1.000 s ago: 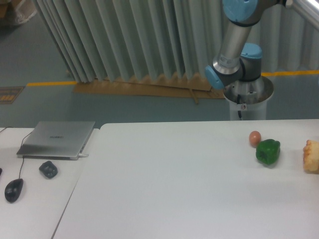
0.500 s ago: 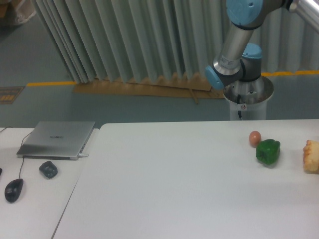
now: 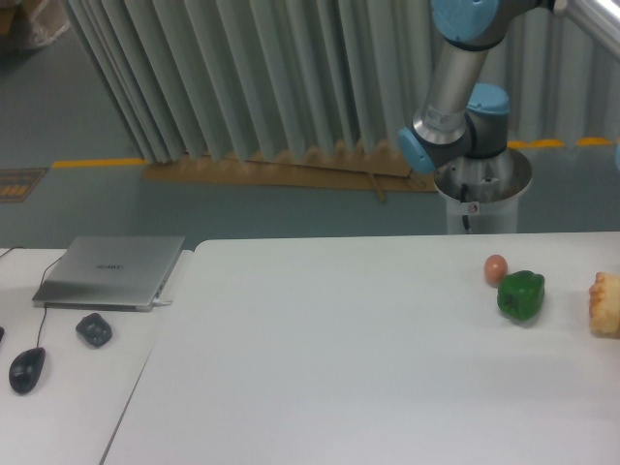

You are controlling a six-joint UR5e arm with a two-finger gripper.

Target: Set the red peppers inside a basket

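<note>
Arm: you see only the base, shoulder and a lower link of the UR5e (image 3: 455,107), standing behind the far right edge of the surface (image 3: 368,368); the link rises out of the top of the picture.
Jaws: out of view, so you cannot tell whether they are released, clenched or grasping anything.
Red pepper: you will not find it in this view; no red pepper shows anywhere on the surface.
Green pepper: 1 green bell pepper (image 3: 521,295) sits on the right part of the surface, well in front of the arm's base.
Ball: 1 small orange-pink, egg-like ball (image 3: 496,268) lies just beside the green pepper, to its upper left; whether the 2 touch you cannot tell.
Yellow item: a pale yellow, rough-looking thing (image 3: 605,303) is cut off by the right edge, near the green pepper but apart from it.
Side desk: to your left, a second lighter surface (image 3: 68,407) adjoins the main one.
Laptop: 1 closed silver laptop (image 3: 111,271) lies flat on that side desk, at its far end.
Mouse: 1 dark mouse (image 3: 27,369) with a cable rests near the left edge.
Dark object: 1 small dark lump (image 3: 94,330) lies between the laptop and the mouse.
Background: a grey pleated curtain (image 3: 242,77) hangs behind, and a yellow line (image 3: 92,162) runs along the floor.
</note>
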